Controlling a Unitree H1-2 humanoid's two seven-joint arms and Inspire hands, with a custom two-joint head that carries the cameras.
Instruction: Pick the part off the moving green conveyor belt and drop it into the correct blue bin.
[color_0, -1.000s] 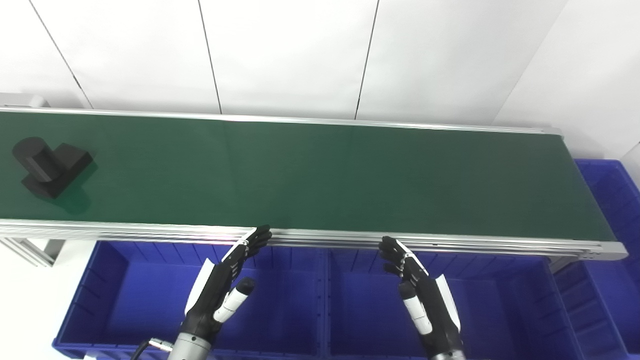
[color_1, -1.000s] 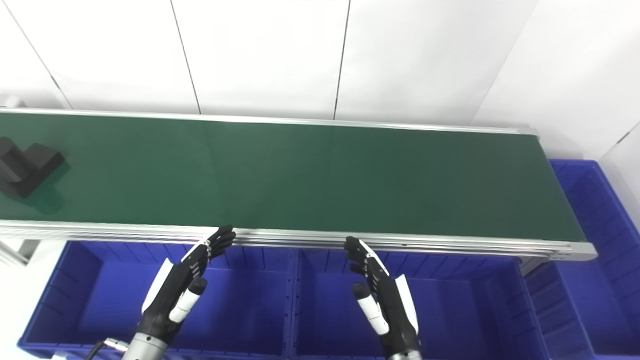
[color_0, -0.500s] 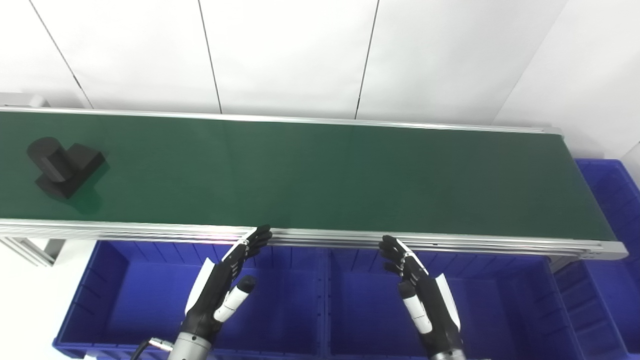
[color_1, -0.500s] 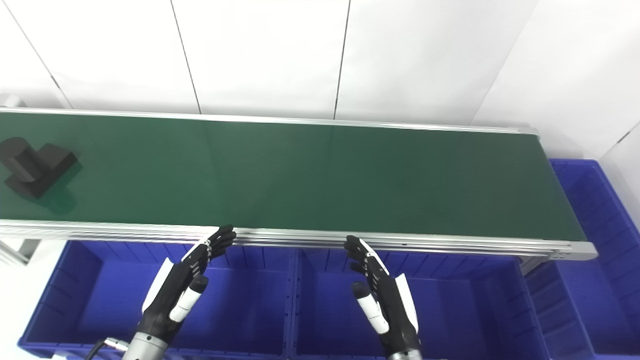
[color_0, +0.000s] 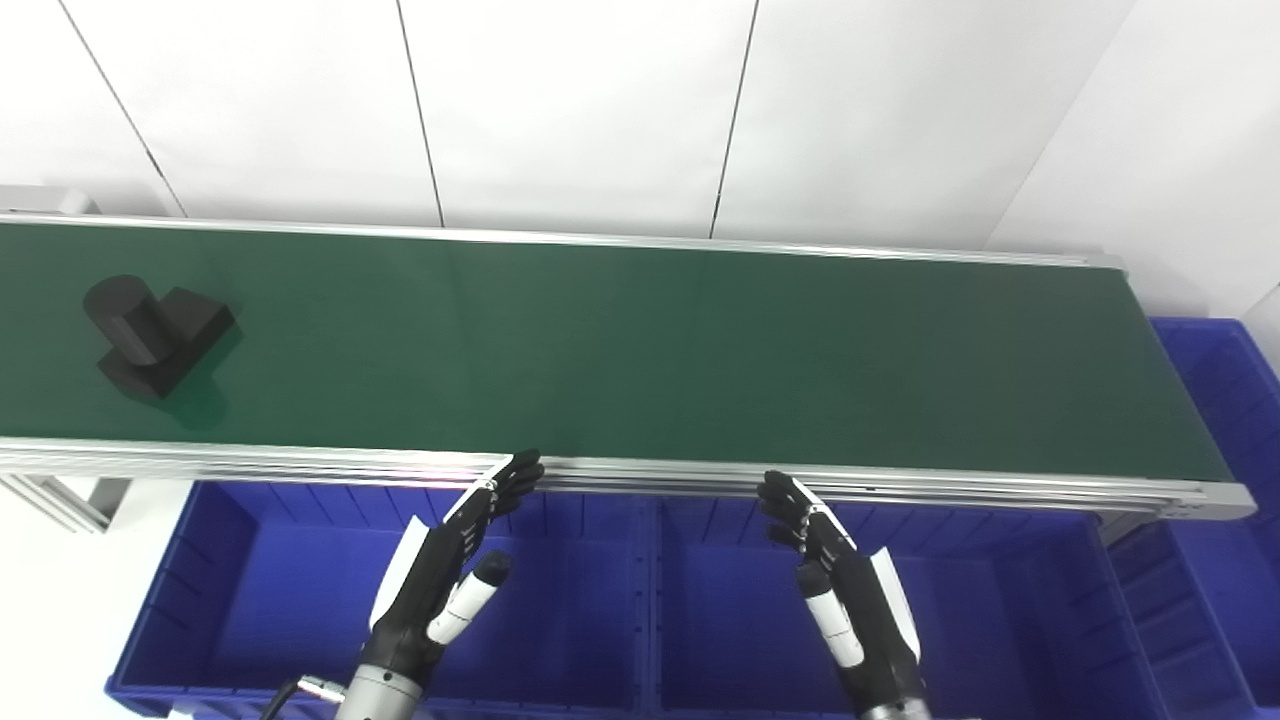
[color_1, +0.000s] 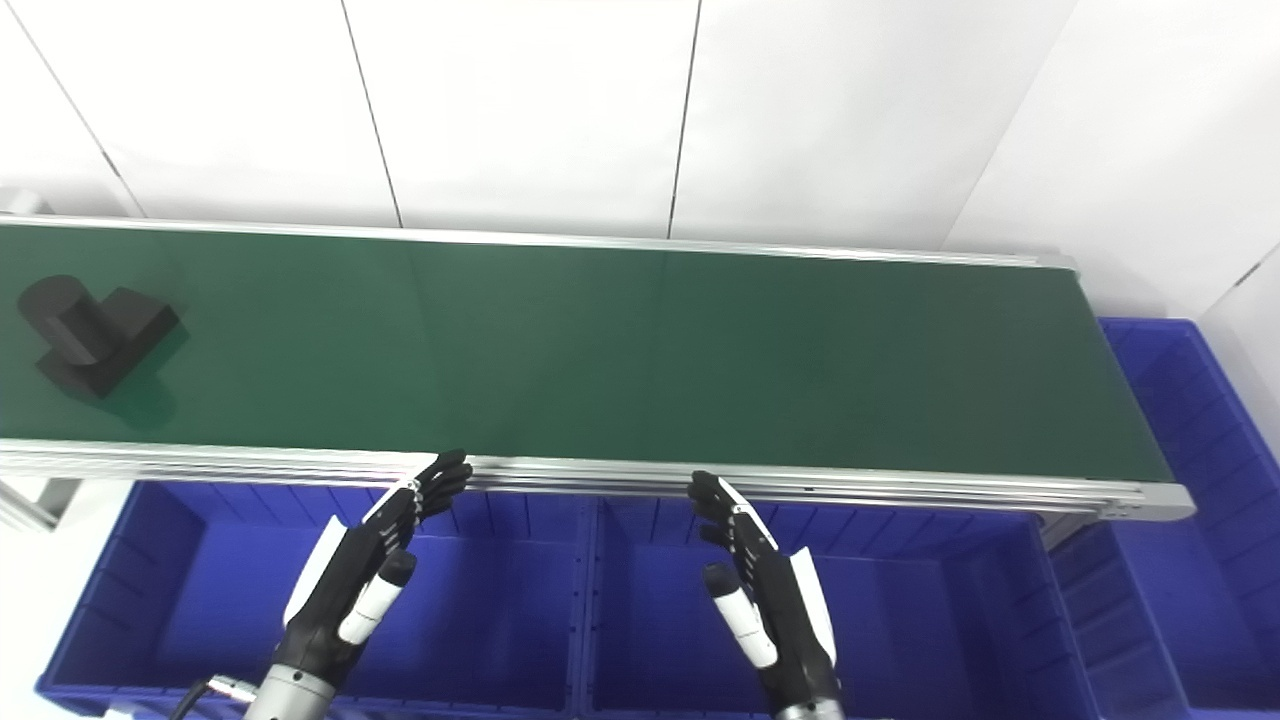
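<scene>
White panelled wall (color_0: 580, 110) backs the smooth green conveyor belt (color_0: 640, 340) in aluminium rails. A matte black part (color_0: 155, 335), cylinder on block, sits far left. My left hand (color_0: 450, 570) and right hand (color_0: 835, 570) hang empty, fingers spread, over ribbed blue bins (color_0: 250, 600).

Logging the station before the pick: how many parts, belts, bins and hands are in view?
Black part: 1
Green conveyor belt: 1
Blue bins: 3
Robot hands, left hand, right hand: 2
Total: 7
</scene>
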